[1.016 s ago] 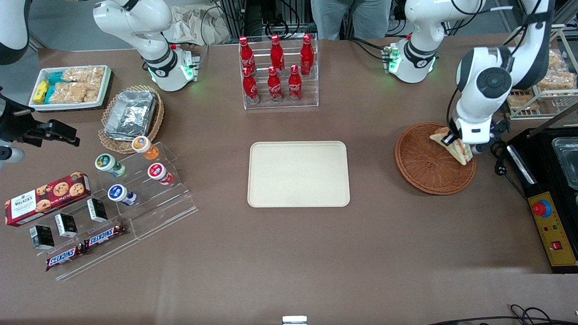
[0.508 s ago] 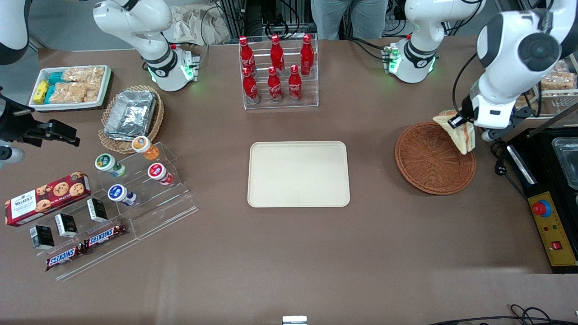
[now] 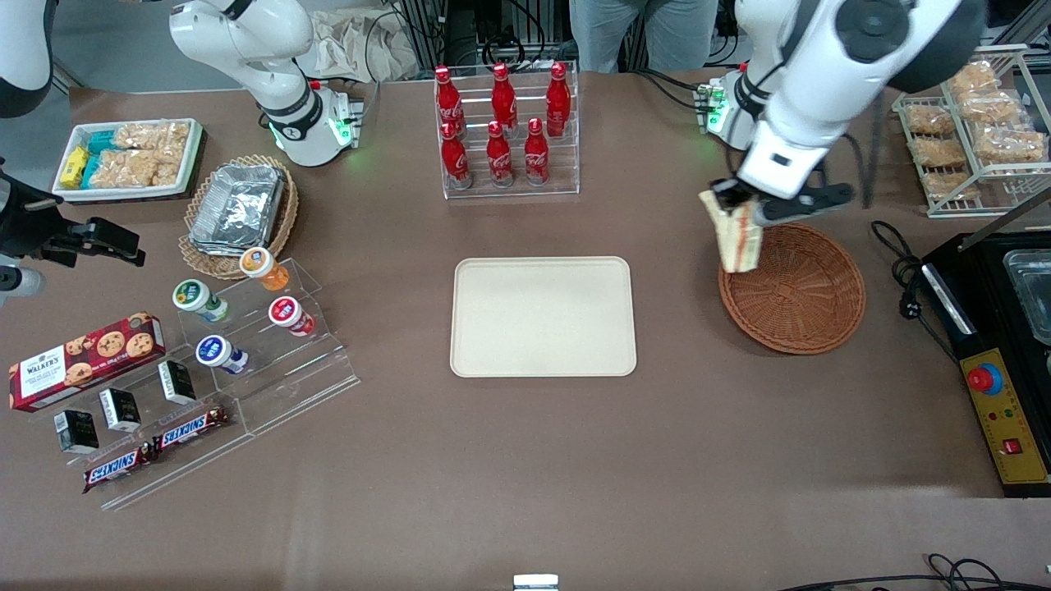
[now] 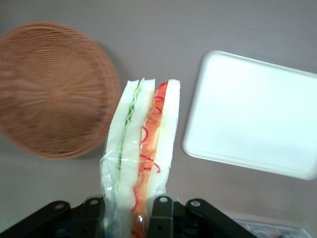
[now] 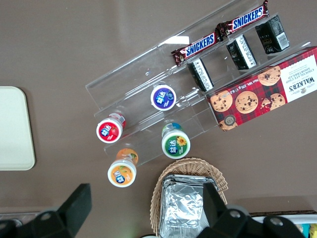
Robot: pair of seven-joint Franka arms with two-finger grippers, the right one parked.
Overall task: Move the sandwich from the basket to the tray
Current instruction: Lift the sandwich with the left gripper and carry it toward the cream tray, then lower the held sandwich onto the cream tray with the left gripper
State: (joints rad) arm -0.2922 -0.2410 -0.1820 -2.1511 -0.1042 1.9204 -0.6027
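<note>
Now the left arm's gripper [image 3: 736, 205] hangs in the air over the brown surface [image 3: 525, 460], its black fingers [image 4: 161, 215] clamped on one end of the wrapped triangular sandwich [image 3: 736, 238]. The wedge hangs down from the fingers with its long cut edge showing: three pale white bread slices, a green leafy strip along one, an orange-red filling with red curls along another, all under clear film [image 4: 141, 148]. Its free tip hangs above the rim of the round reddish-brown woven wicker basket [image 3: 800, 295], on the side toward the flat cream-beige rectangular tray [image 3: 543, 316]. The basket lies below and to one side of the fingers, the tray well apart to the other; nothing lies in either.
</note>
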